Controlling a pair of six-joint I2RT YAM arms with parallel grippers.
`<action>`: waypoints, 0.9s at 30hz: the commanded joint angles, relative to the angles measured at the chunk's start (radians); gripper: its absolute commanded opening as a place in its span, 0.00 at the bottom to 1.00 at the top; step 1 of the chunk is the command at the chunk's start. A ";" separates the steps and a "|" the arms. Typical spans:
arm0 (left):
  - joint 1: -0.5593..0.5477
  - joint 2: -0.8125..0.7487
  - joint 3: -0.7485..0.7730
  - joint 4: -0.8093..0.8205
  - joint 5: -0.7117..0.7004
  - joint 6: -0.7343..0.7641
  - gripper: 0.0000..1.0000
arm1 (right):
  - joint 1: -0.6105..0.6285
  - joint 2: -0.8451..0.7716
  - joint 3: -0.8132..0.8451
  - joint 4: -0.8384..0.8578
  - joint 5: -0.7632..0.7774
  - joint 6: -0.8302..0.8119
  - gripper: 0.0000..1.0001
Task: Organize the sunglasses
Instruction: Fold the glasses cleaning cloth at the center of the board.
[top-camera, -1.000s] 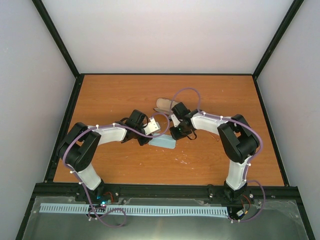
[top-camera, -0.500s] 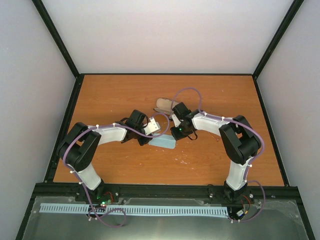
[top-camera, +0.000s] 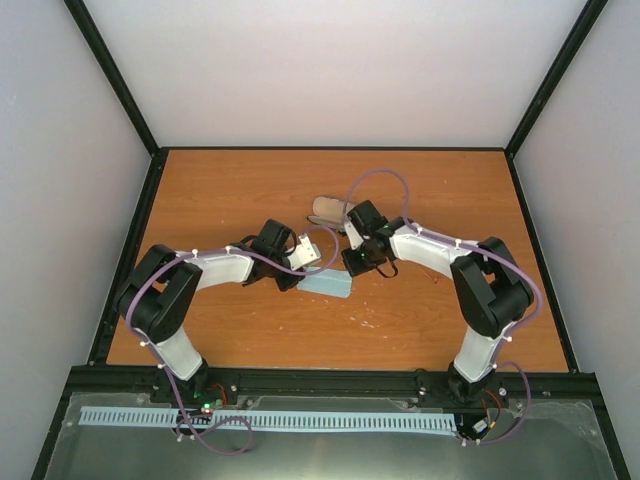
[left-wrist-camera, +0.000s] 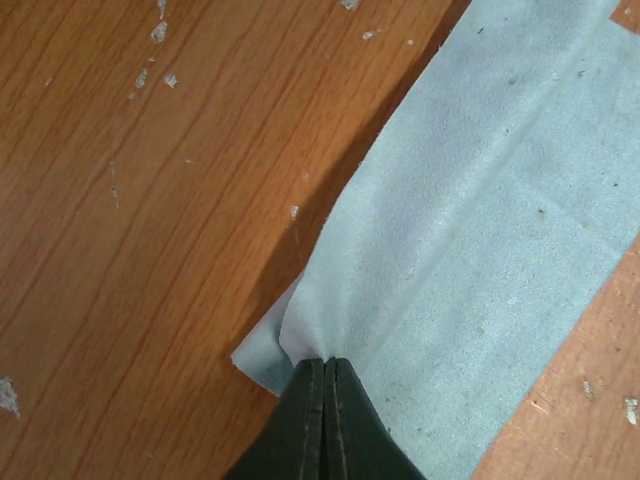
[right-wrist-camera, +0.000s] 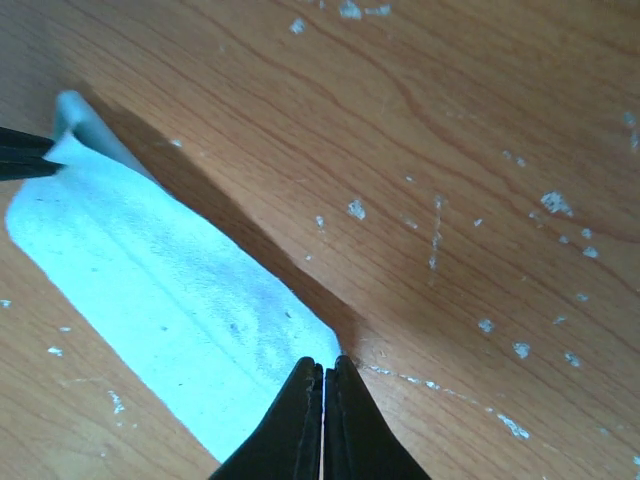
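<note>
A pale blue cloth (top-camera: 328, 285) lies folded into a strip at the table's middle, held between both grippers. My left gripper (left-wrist-camera: 324, 362) is shut on its left corner, and the cloth (left-wrist-camera: 480, 220) bunches up at the fingertips. My right gripper (right-wrist-camera: 324, 366) is shut on the opposite corner, and the cloth (right-wrist-camera: 150, 270) is raised a little off the wood along its far edge. The left fingertips (right-wrist-camera: 22, 158) show at the left edge of the right wrist view. The brown case (top-camera: 328, 208) lies just behind the right wrist. I cannot make out the sunglasses in any view.
The orange wooden table (top-camera: 220, 190) has black rails along its sides and white walls beyond. Both forearms meet over the middle. Small white flecks (right-wrist-camera: 355, 208) dot the wood.
My right wrist has risen a little, now shut on the cloth's corner. The left arm has not moved.
</note>
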 joint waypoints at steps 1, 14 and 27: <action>-0.007 0.017 0.007 0.022 0.000 0.003 0.02 | -0.003 -0.048 -0.015 0.017 -0.024 -0.004 0.03; -0.007 0.018 0.006 0.024 0.000 0.000 0.02 | -0.003 0.040 0.023 -0.027 0.016 -0.007 0.17; -0.007 0.023 0.007 0.024 -0.001 -0.001 0.02 | -0.003 0.066 0.040 -0.013 -0.006 -0.008 0.13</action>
